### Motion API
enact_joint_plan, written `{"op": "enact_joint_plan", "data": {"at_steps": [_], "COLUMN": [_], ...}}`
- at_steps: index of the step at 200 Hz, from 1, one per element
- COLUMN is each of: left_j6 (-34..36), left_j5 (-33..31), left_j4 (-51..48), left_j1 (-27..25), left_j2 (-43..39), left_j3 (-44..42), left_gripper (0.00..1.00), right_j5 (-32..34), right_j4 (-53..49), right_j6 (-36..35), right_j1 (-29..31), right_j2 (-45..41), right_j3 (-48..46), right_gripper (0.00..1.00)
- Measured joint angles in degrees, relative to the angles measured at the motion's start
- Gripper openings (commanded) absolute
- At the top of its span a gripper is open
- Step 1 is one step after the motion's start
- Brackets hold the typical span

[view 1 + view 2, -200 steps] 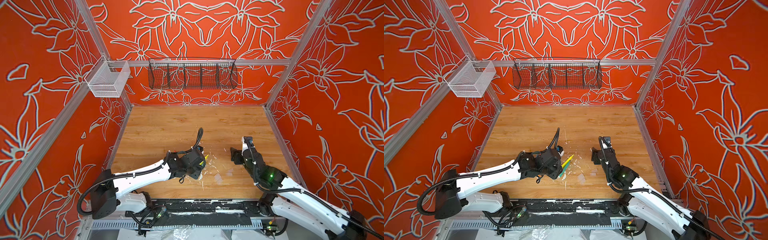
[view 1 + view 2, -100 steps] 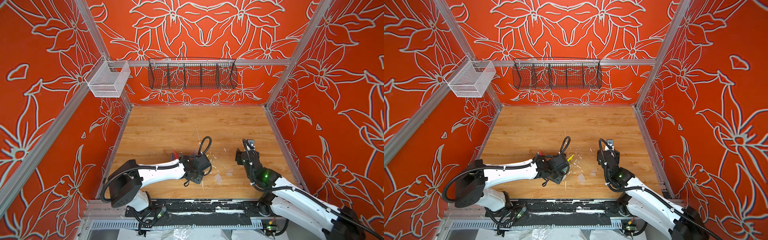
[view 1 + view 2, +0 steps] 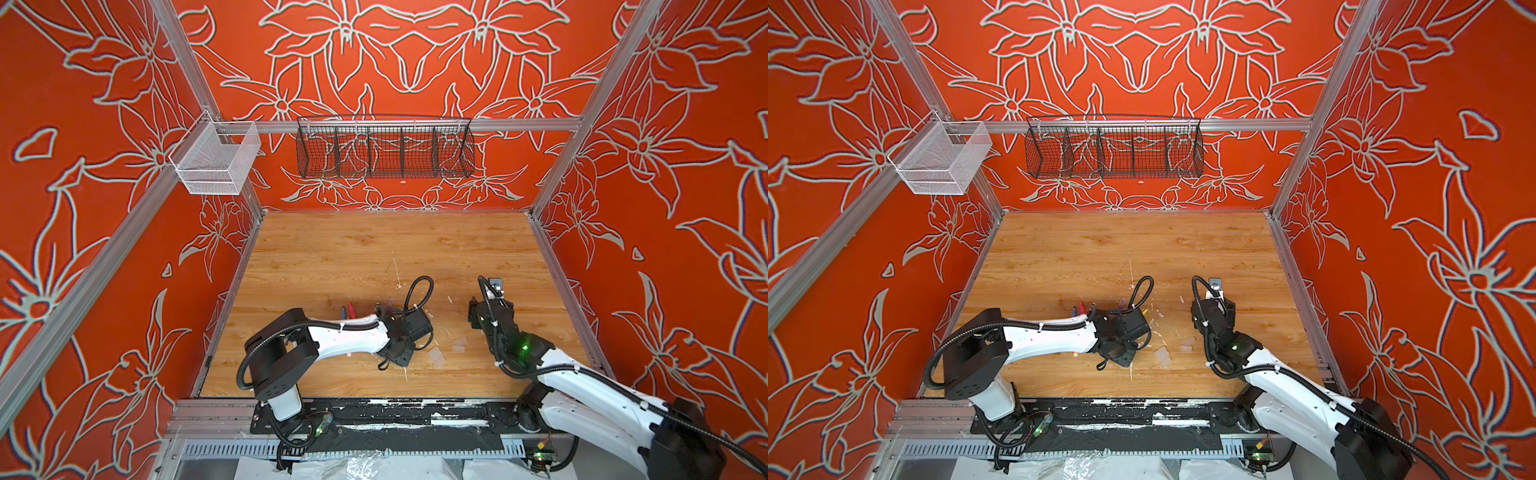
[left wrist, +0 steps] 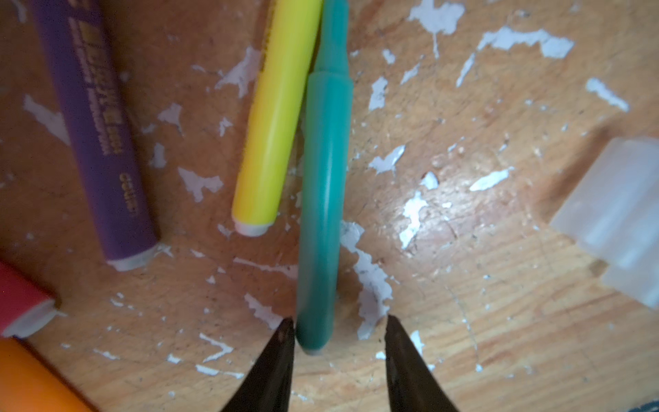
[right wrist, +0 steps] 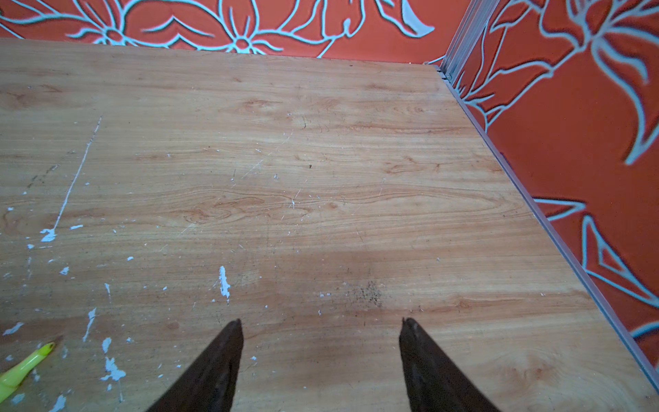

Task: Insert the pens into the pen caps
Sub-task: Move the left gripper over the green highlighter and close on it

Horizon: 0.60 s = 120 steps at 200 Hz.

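The left gripper [image 4: 338, 323] is recorded in the left wrist view with its jaws spread about the white end of the green pen [image 4: 324, 178]. One fingertip [image 4: 281, 342] is touching the pen's side and a gap is left at the other, so the pen is not pinched. The yellow pen [image 4: 274, 125] is laid against the green one, and the purple pen [image 4: 96, 135] lies apart from both. Only the ends of the pink pen [image 4: 21, 303] and the orange pen [image 4: 32, 381] are caught. Two clear pen caps [image 4: 617, 214] are found close together, well apart from the green pen.

In both top views this cluster is placed near the front edge of the wooden surface [image 3: 374, 249], left of its middle, and is largely hidden beneath the left arm. Tips of the blue pen [image 3: 343, 311] and the pink pen are shown there. The blue pen is not shown by the wrist view.

The right gripper [image 5: 321, 323] is held with jaws wide apart over bare wood nearer the right edge, with nothing between them.
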Motion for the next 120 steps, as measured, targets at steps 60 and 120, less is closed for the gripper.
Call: {"op": "enact_joint_plan", "data": {"at_steps": [60,120], "left_j6": [-0.3,-0.6], "left_j5": [-0.7,-1.4], "left_j4": [-0.7,-1.8], "left_j1": [0.0,0.0], "left_j2": [2.5,4.7], "left_j3": [2.1,4.9], "left_gripper": [0.39,0.38], "right_j5": [0.0,0.0], "right_j4": [0.0,0.0], "right_j6": [0.0,0.0], "right_j1": [0.0,0.0], "right_j2": [0.0,-0.4], "right_j3": [0.1,0.1], "right_gripper": [0.71,0.71]}}
